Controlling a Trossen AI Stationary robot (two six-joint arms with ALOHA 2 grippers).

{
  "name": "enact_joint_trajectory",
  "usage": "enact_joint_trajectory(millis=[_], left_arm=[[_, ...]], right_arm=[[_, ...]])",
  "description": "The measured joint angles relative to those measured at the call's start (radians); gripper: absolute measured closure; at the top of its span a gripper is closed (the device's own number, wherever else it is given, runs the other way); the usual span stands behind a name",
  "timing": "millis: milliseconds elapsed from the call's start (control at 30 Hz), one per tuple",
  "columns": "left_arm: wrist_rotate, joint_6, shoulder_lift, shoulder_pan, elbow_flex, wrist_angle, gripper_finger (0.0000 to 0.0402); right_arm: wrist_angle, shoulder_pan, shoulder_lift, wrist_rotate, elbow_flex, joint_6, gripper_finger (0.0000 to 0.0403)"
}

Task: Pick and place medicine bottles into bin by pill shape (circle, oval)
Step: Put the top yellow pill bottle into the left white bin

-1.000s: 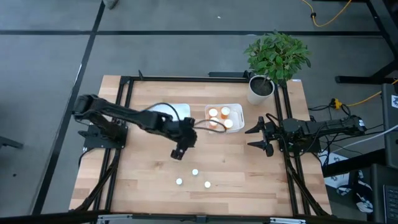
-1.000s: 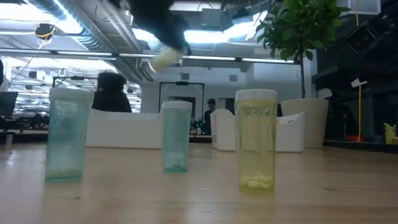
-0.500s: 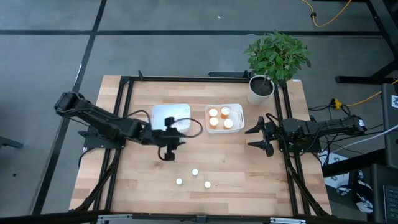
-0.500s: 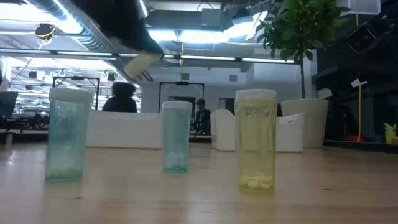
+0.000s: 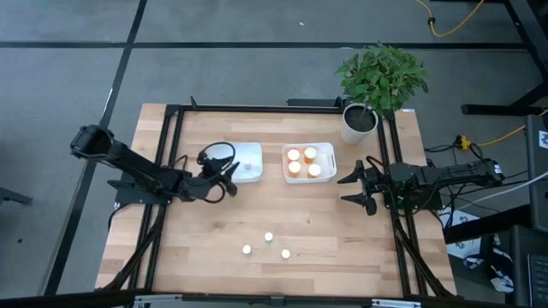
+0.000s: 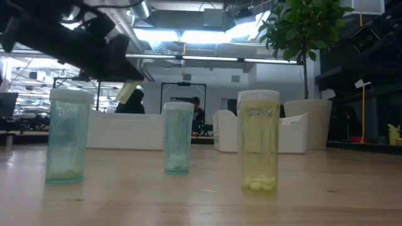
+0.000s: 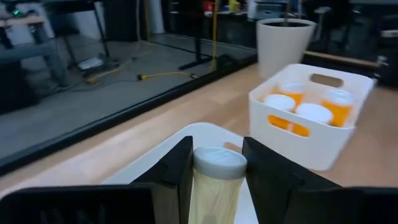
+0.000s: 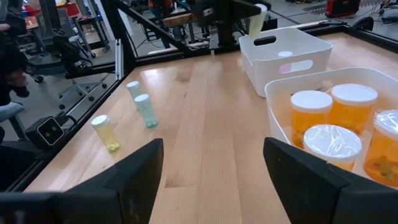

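My left gripper (image 5: pixel 226 175) hangs by the near left corner of the left white bin (image 5: pixel 250 154) and is shut on a small pale yellow bottle with a white cap (image 7: pixel 217 167). That bottle also shows in the low view (image 6: pixel 128 91). Three small tinted bottles stand upright on their bases on the table: teal (image 6: pixel 66 135), blue-green (image 6: pixel 178 138) and yellow (image 6: pixel 259 141). The right white bin (image 5: pixel 328 159) holds four orange bottles (image 5: pixel 301 162). My right gripper (image 5: pixel 352 186) waits open at the table's right edge. My left gripper pinches the small bottle by its body, just below the white cap (image 7: pixel 214 186), between its two fingers (image 7: pixel 177 171). The bottle is lifted clear of the table and sits tilted in the low view, over the left bin's rim (image 7: pixel 205 134).
A potted plant (image 5: pixel 377 85) stands at the table's far right corner. The three standing bottles (image 5: pixel 268 236) sit in the near middle of the table. Bare wood lies between the bins and those bottles. A person (image 6: pixel 132 103) shows in the room behind.
My left gripper has carried the small bottle from the table's middle toward the left and the far edge, up to the left bin, and has come lower. It has turned so its fingers point toward the bins. The bottle stays in its hold.
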Motion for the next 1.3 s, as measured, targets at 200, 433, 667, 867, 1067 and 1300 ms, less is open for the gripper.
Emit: enact_joint_trajectory(millis=[200,433,667,867,1067,1300], left_arm=[[-0.131,-0.083,0.06,0.0,-0.007,0.008,0.029],[-0.192,-0.169,0.206,-0.02,-0.007,0.03,0.029],[-0.321,-0.217,0.33,-0.103,-0.007,0.132,0.029],[-0.331,-0.22,0.358,-0.126,-0.007,0.142,0.029],[-0.325,-0.214,0.358,-0.126,-0.007,0.128,0.029],[-0.279,-0.214,0.358,-0.126,-0.007,0.116,0.0287]], right_arm=[[0.0,0.0,0.0,0.0,0.0,0.0,0.0124],[0.0,0.0,0.0,0.0,0.0,0.0,0.0124],[0.0,0.0,0.0,0.0,0.0,0.0,0.0124],[0.0,0.0,0.0,0.0,0.0,0.0,0.0124],[0.0,0.0,0.0,0.0,0.0,0.0,0.0124],[0.0,0.0,0.0,0.0,0.0,0.0,0.0124]])
